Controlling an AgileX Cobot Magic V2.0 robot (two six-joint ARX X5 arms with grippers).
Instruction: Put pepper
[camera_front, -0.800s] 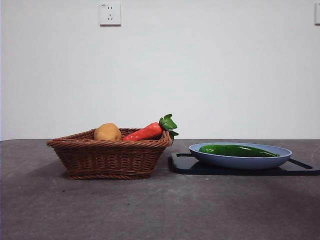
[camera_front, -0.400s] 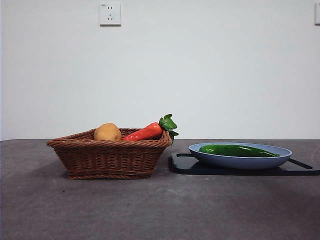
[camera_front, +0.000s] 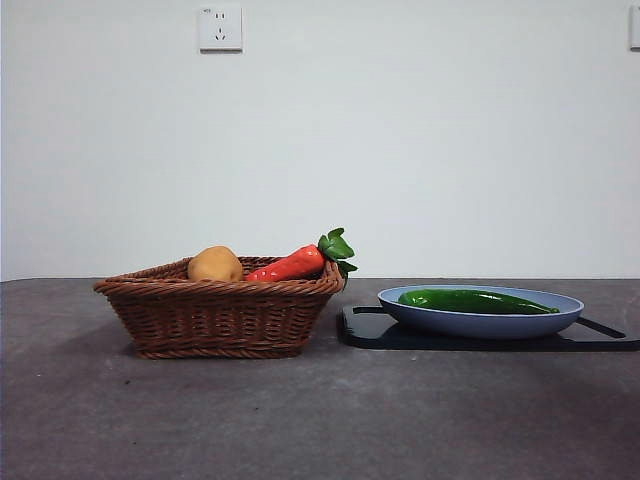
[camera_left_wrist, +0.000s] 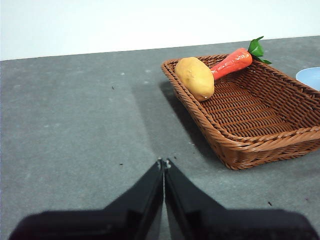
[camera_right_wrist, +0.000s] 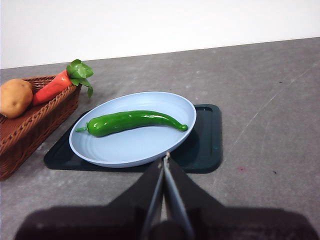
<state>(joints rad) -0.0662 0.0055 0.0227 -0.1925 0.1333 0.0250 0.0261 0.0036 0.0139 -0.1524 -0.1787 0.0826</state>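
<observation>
Behind everything runs a plain white wall with a socket plate (camera_front: 220, 28) high up, and below it a dull grey table (camera_front: 320, 410) carrying the whole arrangement. Toward the left sits a wicker basket (camera_front: 220, 315) holding a potato (camera_front: 215, 264) and a red-orange carrot (camera_front: 290, 265), the carrot propped on the basket's right rim so its leafy top hangs out over the edge. Just to the right, a dark tray (camera_front: 380, 330) lies flat with a pale blue plate (camera_front: 480, 318) on it, and the pepper (camera_front: 475, 300) rests lengthwise in the plate's hollow; the tray looks meant to keep the plate steady, and the shallow dish to stop the pepper from rolling. Neither arm shows from the front, so both seem to be waiting back from the things. The left hand (camera_left_wrist: 163, 162) is clenched and empty over bare table on the near side of the basket; the right hand (camera_right_wrist: 165, 159) is likewise pressed shut with nothing in it, poised just short of the plate's near rim. The pepper is long, slender and glossy dark green, gently curved, thicker at the stem end nearest the basket and tapering to a small hooked point at the right. I judge it already placed, or else not yet picked up.
</observation>
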